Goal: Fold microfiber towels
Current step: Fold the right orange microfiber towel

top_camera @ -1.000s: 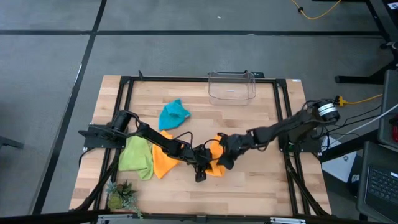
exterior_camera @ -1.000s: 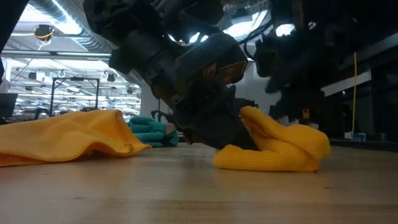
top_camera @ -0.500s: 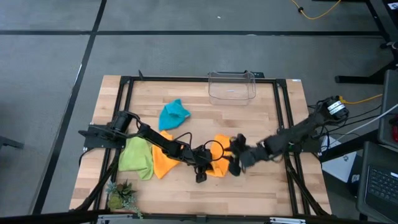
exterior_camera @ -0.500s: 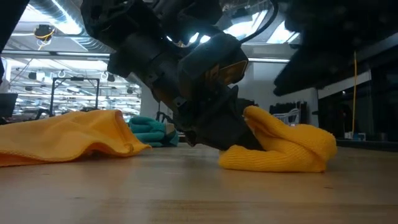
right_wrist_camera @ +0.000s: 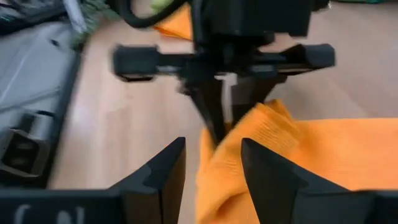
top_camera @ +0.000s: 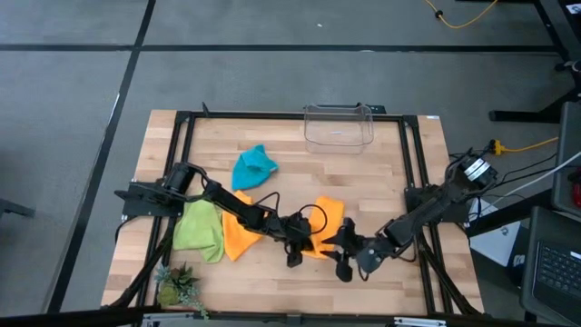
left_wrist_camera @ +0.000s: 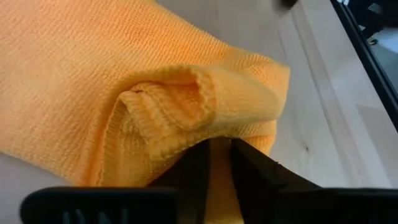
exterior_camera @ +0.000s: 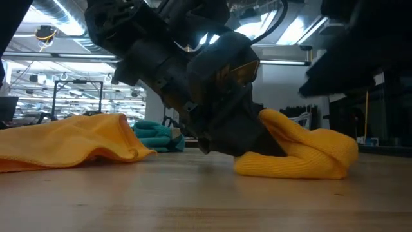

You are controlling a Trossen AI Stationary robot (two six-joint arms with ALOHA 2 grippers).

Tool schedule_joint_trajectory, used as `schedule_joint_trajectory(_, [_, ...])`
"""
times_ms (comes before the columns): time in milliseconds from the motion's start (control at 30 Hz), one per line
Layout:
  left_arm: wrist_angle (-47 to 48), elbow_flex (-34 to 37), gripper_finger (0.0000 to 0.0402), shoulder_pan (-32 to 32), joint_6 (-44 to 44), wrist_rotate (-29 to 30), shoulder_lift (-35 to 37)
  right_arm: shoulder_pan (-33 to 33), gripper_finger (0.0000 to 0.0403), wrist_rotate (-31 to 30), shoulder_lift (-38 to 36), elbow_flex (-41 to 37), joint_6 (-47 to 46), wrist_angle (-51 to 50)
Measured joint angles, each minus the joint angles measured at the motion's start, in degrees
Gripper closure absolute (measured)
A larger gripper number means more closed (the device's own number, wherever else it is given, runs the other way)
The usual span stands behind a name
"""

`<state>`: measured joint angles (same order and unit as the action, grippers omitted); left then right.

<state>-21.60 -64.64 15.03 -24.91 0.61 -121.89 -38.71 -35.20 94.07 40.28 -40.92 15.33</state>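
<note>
The left arm reaches low across the table from the left side, and the left gripper [top_camera: 295, 247] is down at the near middle, its two dark fingers [left_wrist_camera: 193, 177] close together with a thin fold of the orange towel [top_camera: 325, 222] pinched between them. This towel is a soft knitted cloth with a fine ribbed surface; it is a folded, roughly rectangular piece that lies on the wooden table [top_camera: 363, 182], just right of the left gripper. The right arm comes in from the right edge, bent low, and the right gripper [top_camera: 348, 259] hangs just near the towel's near right corner, its fingers [right_wrist_camera: 158, 177] spread apart and holding nothing. A second orange towel [top_camera: 238, 234] lies flat and loose under the left arm, with the lime green towel [top_camera: 198, 227] touching its left side. The turquoise towel [top_camera: 254, 166] sits crumpled farther back. A clear plastic bin [top_camera: 338, 127] stands at the far edge, and a small plant [top_camera: 177, 286] at the near left corner.
</note>
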Motion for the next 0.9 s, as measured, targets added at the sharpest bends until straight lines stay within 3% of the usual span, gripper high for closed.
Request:
schedule_joint_trajectory(233, [-0.2,0.0,0.031,-0.1,0.0,1.8,0.0,0.2,0.0245,-4.2,6.9,11.9,9.5,-9.8])
schedule_joint_trajectory(433, [-0.5,0.0,0.0313,-0.3,0.0,3.4,0.0,0.9,0.0245,-9.2,10.8,20.4,-10.6,-34.0])
schedule_joint_trajectory(900, [-1.8,-0.1,0.031,-0.3,-0.1,5.2,0.1,2.1,0.0245,-11.3,16.6,24.2,-20.4,-38.5])
